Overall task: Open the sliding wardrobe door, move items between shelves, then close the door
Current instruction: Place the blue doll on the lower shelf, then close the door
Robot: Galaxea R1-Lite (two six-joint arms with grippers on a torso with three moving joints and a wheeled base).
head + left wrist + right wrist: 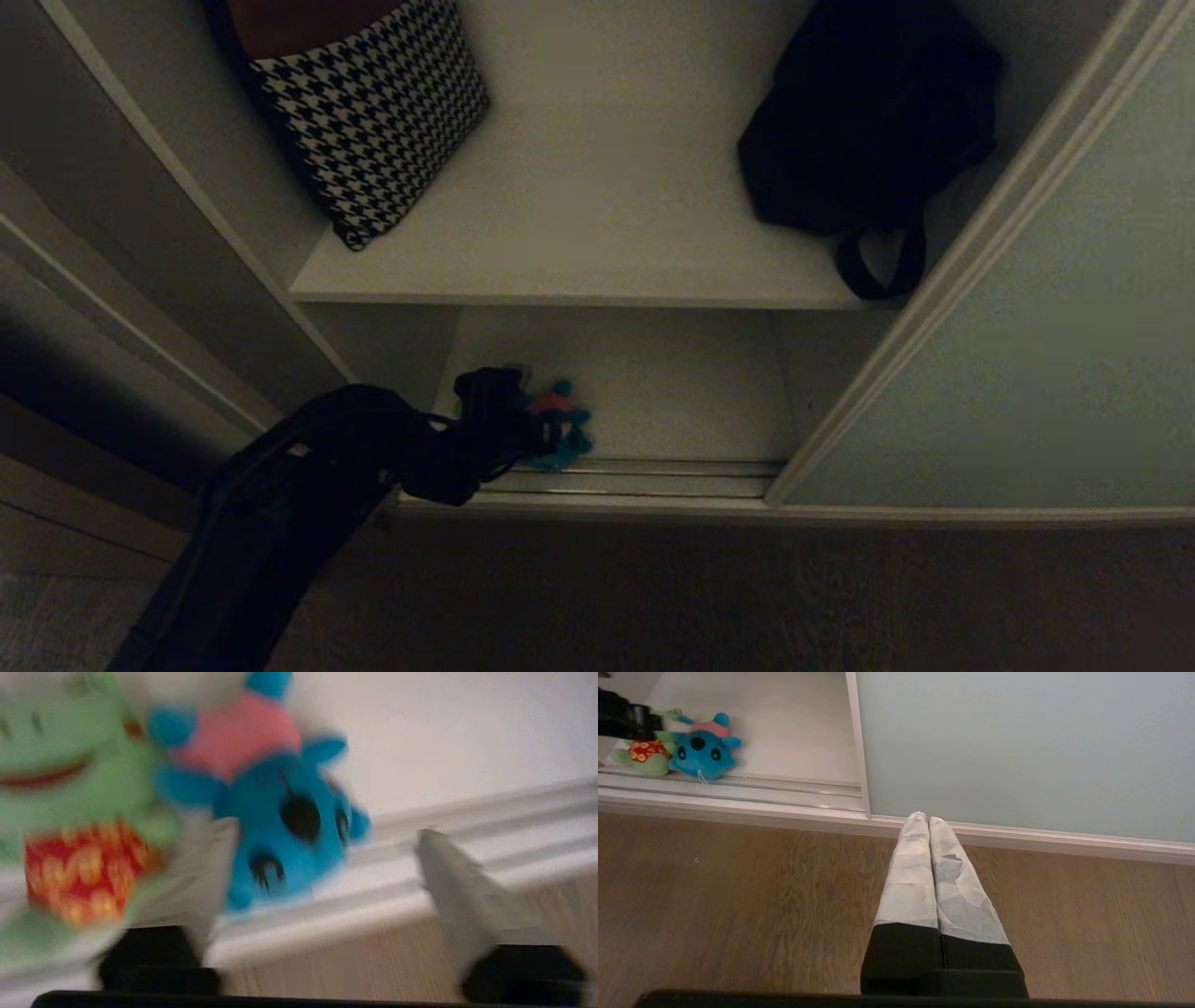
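A teal-blue plush toy with a pink torso [563,425] [280,812] [703,751] lies at the front of the wardrobe's bottom shelf [691,392], just behind the door track. My left gripper [509,411] [327,830] is low at the shelf's front edge and open. One finger is beside the toy's head, the other well off to the side, and nothing is gripped. The sliding wardrobe door [1027,373] [1017,751] stands pushed to the right, leaving the left compartment open. My right gripper [923,816] hangs shut over the wooden floor, facing that door.
A green plush with a red patterned patch [70,812] [644,756] lies against the blue toy. On the upper shelf [597,233] a houndstooth cushion [373,112] leans at the left and a black bag [868,121] sits at the right. The metal door track [644,476] runs along the front.
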